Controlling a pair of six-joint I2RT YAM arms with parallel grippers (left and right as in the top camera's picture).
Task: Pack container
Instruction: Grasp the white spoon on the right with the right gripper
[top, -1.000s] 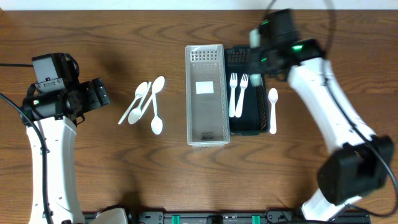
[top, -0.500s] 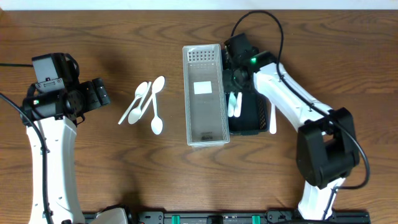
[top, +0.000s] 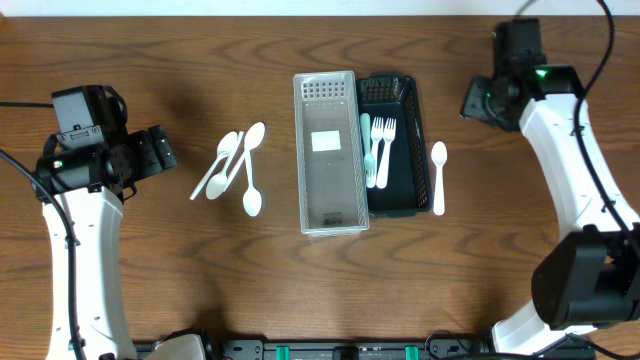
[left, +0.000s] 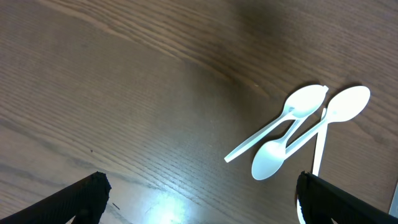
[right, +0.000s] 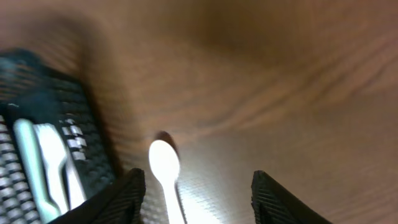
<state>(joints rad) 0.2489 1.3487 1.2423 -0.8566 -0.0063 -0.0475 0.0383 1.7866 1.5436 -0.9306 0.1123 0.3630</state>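
Pulled back from the black mesh tray (top: 400, 95) in the middle of the woodgrain desk (top: 150, 270), right tool (right: 199, 193) gaping, empty, near a glossy white spoon (right: 165, 168). Left tool (left: 208, 202) open, empty, near loose plastic spoons (left: 305, 99).

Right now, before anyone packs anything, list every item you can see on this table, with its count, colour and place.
table: 1, brown wood, under everything
container: 1, grey, centre
tray: 1, black, against the container's right side
forks: 2, white, in the tray
utensil, kind unclear: 1, pale green, in the tray beside the forks
spoons: 4, white, overlapping, left of the container
spoon: 1, white, right of the tray
left claw: 1, black, open, empty
right claw: 1, black, open, empty
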